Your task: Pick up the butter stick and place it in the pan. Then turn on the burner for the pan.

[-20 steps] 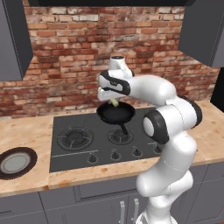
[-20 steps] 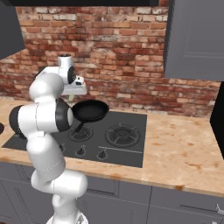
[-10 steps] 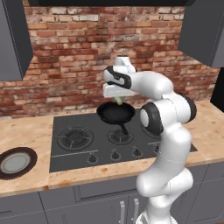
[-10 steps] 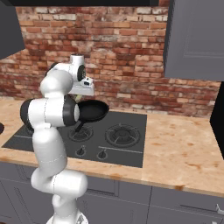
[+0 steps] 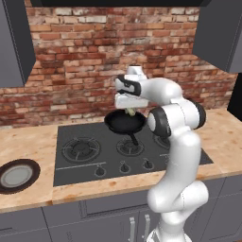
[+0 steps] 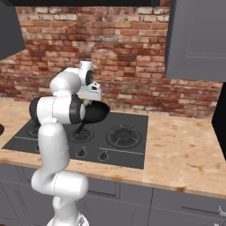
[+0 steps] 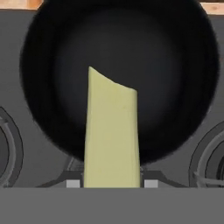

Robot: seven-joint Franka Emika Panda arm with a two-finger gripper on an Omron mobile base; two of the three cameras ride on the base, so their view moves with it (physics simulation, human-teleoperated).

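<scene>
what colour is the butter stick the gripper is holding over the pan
Pale yellow; the butter stick shows best in the hand view, against the black pan.

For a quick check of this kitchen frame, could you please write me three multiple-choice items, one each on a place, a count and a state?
1. Where is the butter stick?
A. Held over the pan
B. Lying on the plate
C. Lying on the counter

2. How many knobs run along the front edge of the cooktop?
A. One
B. Four
C. Six

3. What is the end effector doing?
A. Open, holding nothing
B. Shut on the butter stick
C. Shut on the pan's handle

Answers:
1 A: the hand view shows the bar hanging over the black pan.
2 B: the base views show four knobs.
3 B: the bar rises from between the finger tips.
</scene>
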